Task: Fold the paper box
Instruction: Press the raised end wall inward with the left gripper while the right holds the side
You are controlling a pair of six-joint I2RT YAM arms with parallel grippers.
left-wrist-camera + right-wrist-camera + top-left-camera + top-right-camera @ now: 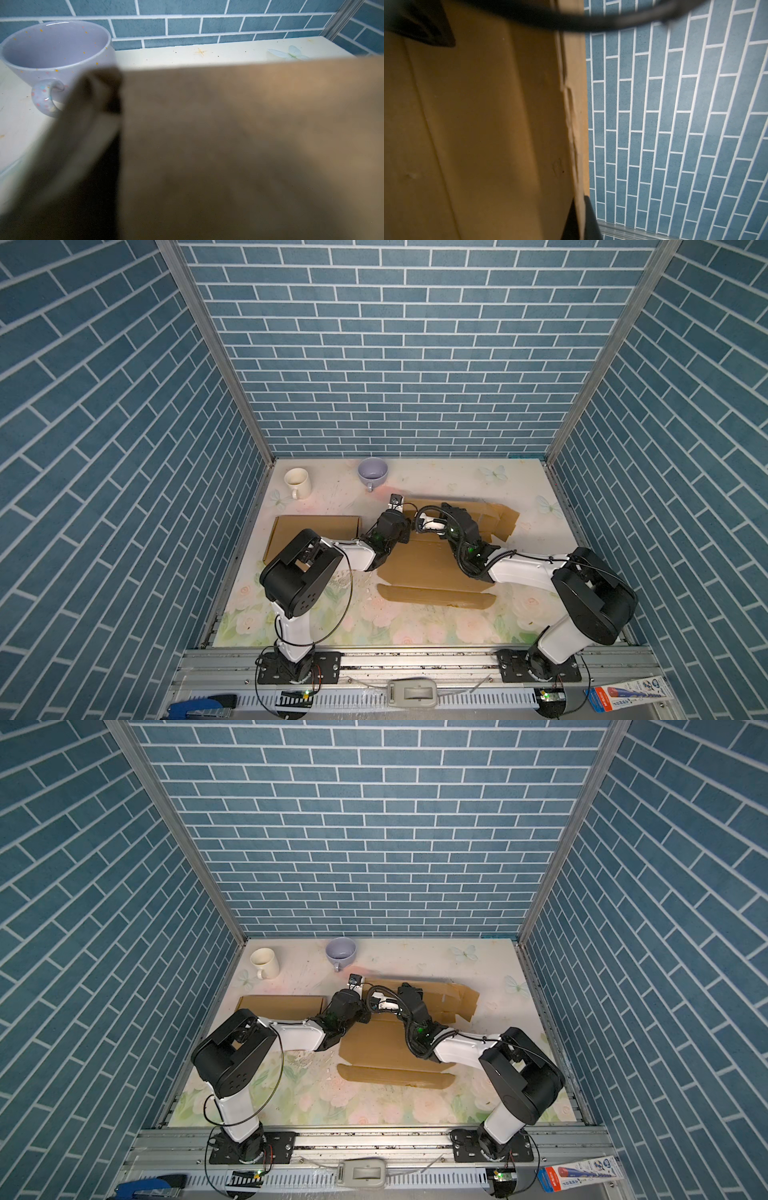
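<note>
Showing the paper box (419,566) as an unfinished blank on the middle-right of the bench (415,628), with its base panel flat and its far panel lifted toward the back wall. The right tool (447,507) is closed, its fingers (590,220) apparently pinching that panel's edge. The left tool (406,515) sits at the panel's far-left corner; whether it stands wide or narrow cannot be told. Risks, as judged: pinched at one point only, the panel may drop flat or bend off its score line, and a sweep by the left tool could strike the lavender cup (372,472) just beyond it. Creases and the near flap (432,597) run left to right, which appears to be the box's long axis; the flap end points toward the robot
</note>
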